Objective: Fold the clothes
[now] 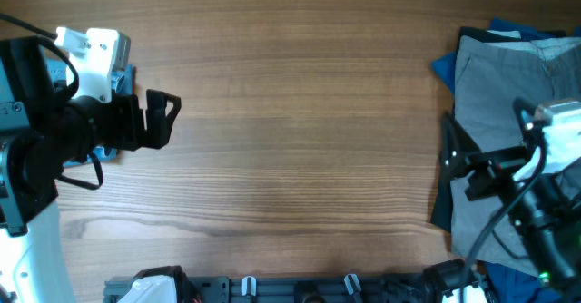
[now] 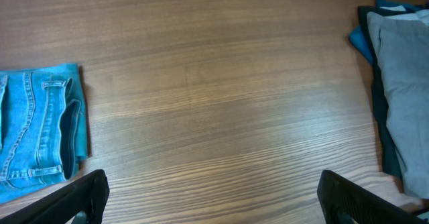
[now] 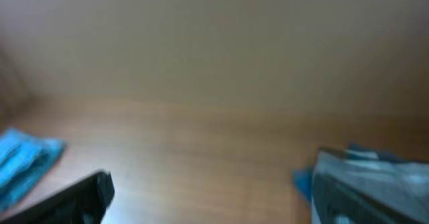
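Observation:
A pile of clothes lies at the table's right edge, with grey shorts (image 1: pixel 504 85) on top and a blue garment (image 1: pixel 443 66) under them. Folded blue jeans (image 1: pixel 121 78) lie at the far left, mostly hidden under my left arm. My left gripper (image 1: pixel 163 118) is open and empty, above bare wood just right of the jeans. My right gripper (image 1: pixel 458 162) is open and empty, over the left edge of the pile. The left wrist view shows the jeans (image 2: pixel 40 130), the pile (image 2: pixel 402 83) and the open fingers (image 2: pixel 214 207). The right wrist view is blurred, with the jeans (image 3: pixel 20 158) and grey shorts (image 3: pixel 375 177).
The wooden table (image 1: pixel 300 112) spreads between the jeans and the pile. A dark rail with clips (image 1: pixel 300 289) runs along the front edge. The right arm's cables (image 1: pixel 508 221) hang over the pile.

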You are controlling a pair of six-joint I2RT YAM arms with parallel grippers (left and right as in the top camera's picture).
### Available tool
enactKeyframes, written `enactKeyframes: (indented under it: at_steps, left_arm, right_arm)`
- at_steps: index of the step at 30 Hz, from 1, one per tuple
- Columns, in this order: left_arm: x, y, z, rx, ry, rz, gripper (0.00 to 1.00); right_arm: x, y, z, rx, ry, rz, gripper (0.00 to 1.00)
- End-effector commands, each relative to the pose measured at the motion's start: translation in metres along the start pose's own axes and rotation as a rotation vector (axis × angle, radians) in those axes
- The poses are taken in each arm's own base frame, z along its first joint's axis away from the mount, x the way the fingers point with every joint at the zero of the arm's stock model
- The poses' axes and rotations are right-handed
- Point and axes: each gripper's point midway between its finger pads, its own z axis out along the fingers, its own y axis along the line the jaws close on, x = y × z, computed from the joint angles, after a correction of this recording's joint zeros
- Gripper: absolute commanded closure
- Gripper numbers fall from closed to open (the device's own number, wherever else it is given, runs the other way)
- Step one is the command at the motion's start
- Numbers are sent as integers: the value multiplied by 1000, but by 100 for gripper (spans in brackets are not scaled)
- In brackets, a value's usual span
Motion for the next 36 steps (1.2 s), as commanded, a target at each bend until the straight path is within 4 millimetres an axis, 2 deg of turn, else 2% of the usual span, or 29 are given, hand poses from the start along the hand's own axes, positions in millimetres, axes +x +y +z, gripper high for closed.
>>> enactKeyframes:
  at_steps: [1, 3, 6, 8, 12, 15, 31, 34, 36]
  left_arm:
    - [0, 0, 2, -3, 3, 22, 0]
    - [0, 0, 2, -3, 3, 22, 0]
    - [0, 0, 2, -3, 3, 22, 0]
    - [0, 0, 2, -3, 3, 22, 0]
    - [0, 0, 2, -3, 3, 22, 0]
    - [0, 0, 2, -3, 3, 22, 0]
    - [1, -4, 3, 8, 7, 33, 0]
    - [5, -22, -13, 27, -33, 91, 0]
    - [11, -34, -31, 24, -81, 156, 0]
  right_arm:
    - [48, 9, 7, -70, -46, -80, 0]
    - [94, 27, 20, -185, -99, -85, 0]
    - [137, 40, 30, -280, -205, -68, 0]
    - [168, 38, 35, -289, -252, -12, 0]
    - [195, 34, 48, -271, -228, -2, 0]
    - [234, 30, 66, -252, -168, 8, 0]
    - [236, 30, 69, -253, -187, 5, 0]
    - [236, 30, 69, -253, -187, 5, 0]
    - [236, 30, 69, -253, -187, 4, 0]
